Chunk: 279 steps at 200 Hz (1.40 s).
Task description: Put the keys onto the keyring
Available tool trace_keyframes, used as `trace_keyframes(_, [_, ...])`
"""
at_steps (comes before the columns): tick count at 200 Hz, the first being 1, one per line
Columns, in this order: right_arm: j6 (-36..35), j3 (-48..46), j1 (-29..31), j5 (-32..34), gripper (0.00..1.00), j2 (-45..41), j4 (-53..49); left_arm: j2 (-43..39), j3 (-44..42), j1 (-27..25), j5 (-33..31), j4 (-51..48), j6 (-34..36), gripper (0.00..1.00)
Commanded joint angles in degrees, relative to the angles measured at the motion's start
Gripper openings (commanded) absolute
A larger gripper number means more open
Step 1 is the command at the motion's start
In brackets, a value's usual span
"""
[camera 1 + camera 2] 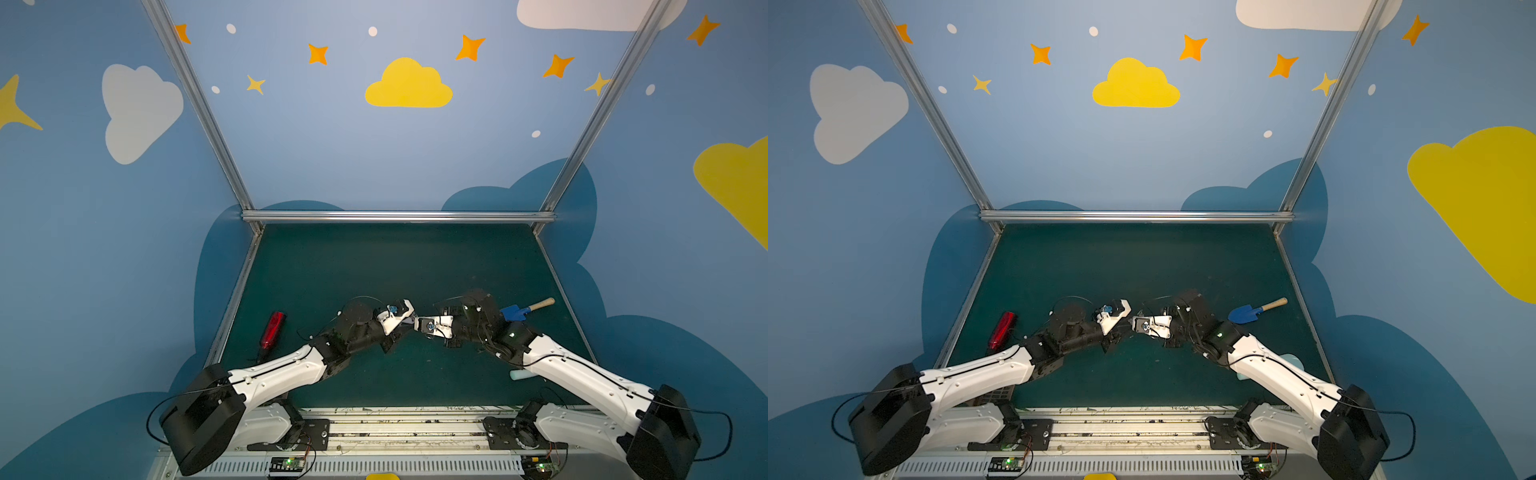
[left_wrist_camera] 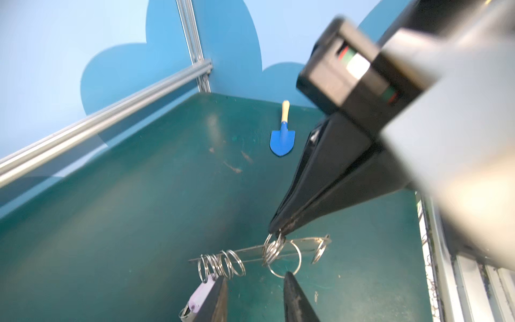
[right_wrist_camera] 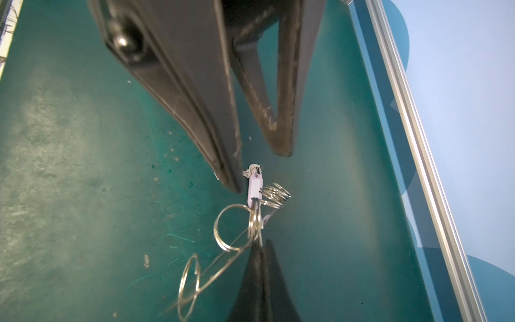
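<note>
Silver rings (image 2: 221, 264) are strung along the keyring (image 2: 250, 251), seen edge-on and seemingly clear of the green worktop (image 1: 374, 266), about midway between its side edges and somewhat nearer the front edge. One bunch of them is pinched tight in the right claw (image 3: 260, 248), which carries the lot. Pale-headed key (image 3: 254, 185) dangles at another bunch; fully threaded or only hooked, cannot tell. Jaws of the left claw (image 2: 255, 278) stand narrow but not closed: one tip just beside the key head, the other apart from it, nothing gripped. Step in hand, by my reading: working the key round its ring. Best done by closing on the flat of the head only, clear of the coils, then feeding it along the wire in small turns while the right claw holds rigid. Risk: plate swings, or a ring slips the pinch.
</note>
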Motion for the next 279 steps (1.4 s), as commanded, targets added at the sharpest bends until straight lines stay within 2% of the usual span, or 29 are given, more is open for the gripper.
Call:
trace_keyframes(1, [0.8, 1.9, -0.2, -0.3, 0.0, 0.1, 0.0, -0.1, 1.8, 0.0, 3.7, -1.2, 1.0, 0.34])
trace_keyframes(63, [1.2, 1.8, -0.2, -2.0, 0.0, -1.3, -1.2, 2.2, 4.3, -0.2, 8.5, -4.9, 8.0, 0.32])
trace_keyframes(115, [1.7, 1.2, -0.2, -3.2, 0.0, -2.5, -1.1, 4.7, 5.2, -0.4, 9.2, -4.1, 8.6, 0.31])
trace_keyframes(209, [4.5, 1.3, -0.4, -4.0, 0.0, -3.3, -0.5, 6.2, 5.1, -0.4, 9.3, -3.6, 9.2, 0.2])
trace_keyframes(221, [7.2, 0.8, -0.5, -3.3, 0.0, -4.0, 0.6, 5.5, 4.1, -0.2, 9.3, -2.3, 8.9, 0.21])
trace_keyframes(240, [7.1, 0.5, -1.1, -5.5, 0.0, -4.7, -0.1, 4.0, 2.7, 0.4, 10.5, -1.0, 8.7, 0.24])
trace_keyframes(279, [6.6, 1.1, -1.5, -9.7, 0.0, -4.8, -1.8, 1.7, 2.4, 1.4, 11.5, -3.6, 10.8, 0.24])
